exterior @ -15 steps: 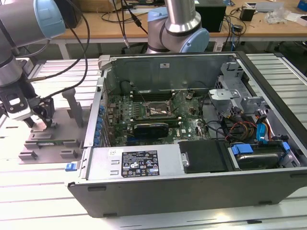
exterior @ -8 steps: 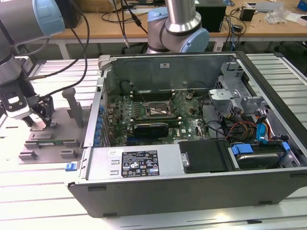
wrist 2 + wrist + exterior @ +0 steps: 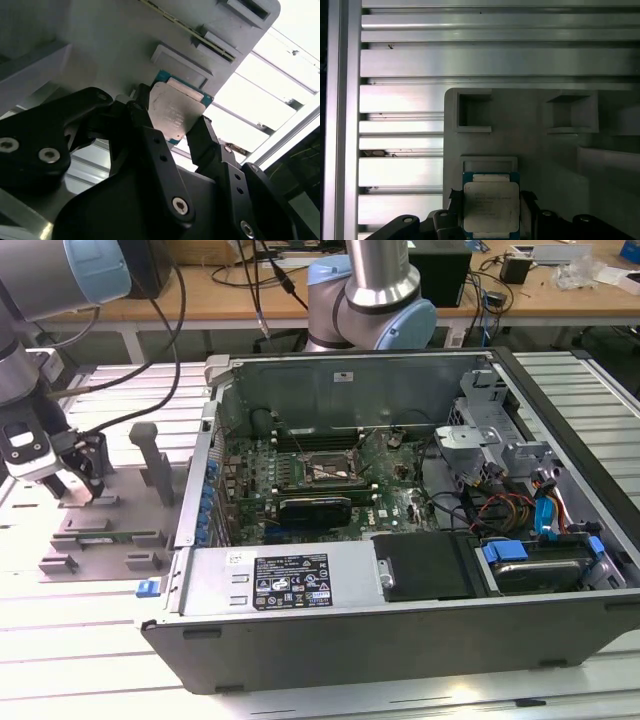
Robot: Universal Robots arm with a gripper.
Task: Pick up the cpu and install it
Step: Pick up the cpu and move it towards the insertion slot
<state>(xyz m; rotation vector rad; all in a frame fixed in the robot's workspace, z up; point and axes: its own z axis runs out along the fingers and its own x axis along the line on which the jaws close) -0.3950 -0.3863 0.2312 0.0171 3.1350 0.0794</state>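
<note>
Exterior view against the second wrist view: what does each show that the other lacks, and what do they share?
Exterior view: the open computer case with its motherboard, off toward that view's right. Second wrist view: the cpu, silvery top showing, clamped between the black fingers. Shared: the gripper at the grey tray.
</note>
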